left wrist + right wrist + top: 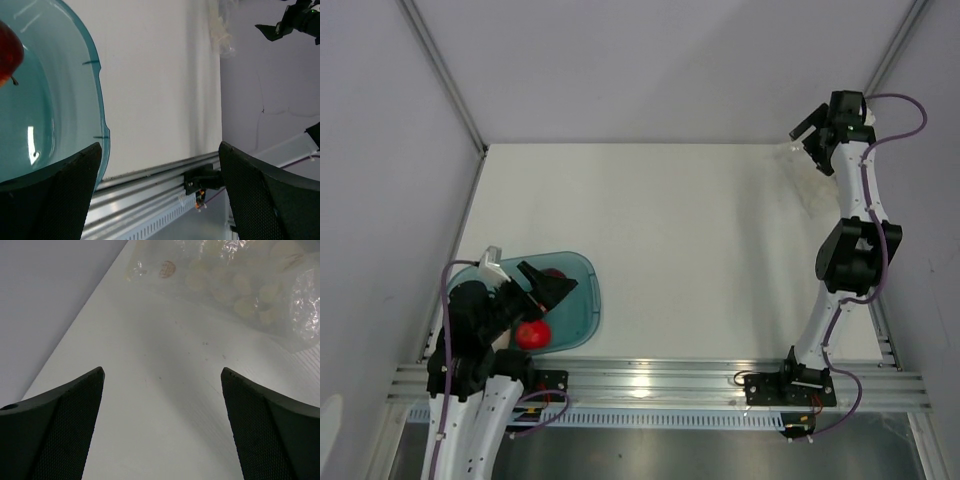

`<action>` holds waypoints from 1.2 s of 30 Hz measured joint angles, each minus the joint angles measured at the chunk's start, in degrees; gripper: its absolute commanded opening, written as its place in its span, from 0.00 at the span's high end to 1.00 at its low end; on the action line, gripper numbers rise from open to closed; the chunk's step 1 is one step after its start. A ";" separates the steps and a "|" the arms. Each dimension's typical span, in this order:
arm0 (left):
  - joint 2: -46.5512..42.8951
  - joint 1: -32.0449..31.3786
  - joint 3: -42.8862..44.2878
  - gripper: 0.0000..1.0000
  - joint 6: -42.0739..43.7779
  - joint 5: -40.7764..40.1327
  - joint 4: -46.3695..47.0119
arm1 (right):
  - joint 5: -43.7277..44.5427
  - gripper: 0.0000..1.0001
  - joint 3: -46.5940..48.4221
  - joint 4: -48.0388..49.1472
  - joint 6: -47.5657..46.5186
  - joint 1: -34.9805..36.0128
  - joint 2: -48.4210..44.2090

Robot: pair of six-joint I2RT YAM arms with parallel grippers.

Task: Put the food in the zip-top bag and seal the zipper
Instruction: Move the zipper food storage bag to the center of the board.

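Note:
A red round fruit (532, 334) lies in the teal tray (582, 300) at the near left; a dark red one shows in the left wrist view (7, 52). The dark red one (553, 273) peeks out behind my left gripper (548, 290), which hangs open and empty over the tray (60, 100). The other foods are hidden. The clear zip-top bag (240, 280) lies at the far right corner (809, 187), with pale round shapes showing through it. I cannot make out its zipper. My right gripper (807, 130) is open and empty just short of the bag (162, 372).
An aluminium rail (660, 380) runs along the near table edge. Grey walls close in the left, back and right sides. The bag lies next to the right wall. White tabletop (660, 230) lies between the tray and the bag.

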 measured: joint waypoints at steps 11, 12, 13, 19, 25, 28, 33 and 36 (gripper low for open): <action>7.17 0.00 13.60 0.01 -2.05 1.70 -11.34 | -2.60 0.01 -17.57 23.76 24.61 0.39 3.10; 7.21 0.00 13.60 0.00 -2.60 1.44 -11.96 | -2.21 0.01 -18.51 26.16 27.26 1.22 3.58; 7.23 0.00 13.57 0.01 -3.15 0.96 -12.37 | -1.70 0.01 -19.26 28.06 29.20 1.90 3.87; 7.54 0.00 11.78 0.01 -7.37 -3.08 -11.67 | 5.07 0.01 -22.01 42.01 38.73 6.84 7.28; 13.44 0.00 10.62 0.00 -8.63 -4.66 -9.22 | 11.26 0.01 -19.28 46.05 44.46 7.56 13.57; 17.25 0.00 10.49 0.00 -8.59 -4.87 -7.41 | 14.19 0.01 -18.60 46.36 46.49 7.48 16.15; 24.13 0.00 10.56 0.01 -7.67 -4.85 -4.66 | 18.99 0.01 -17.81 46.34 47.78 7.32 18.49; 28.11 0.00 10.64 0.01 -7.13 -4.87 -3.04 | 21.16 0.01 -15.54 46.27 47.76 7.04 19.82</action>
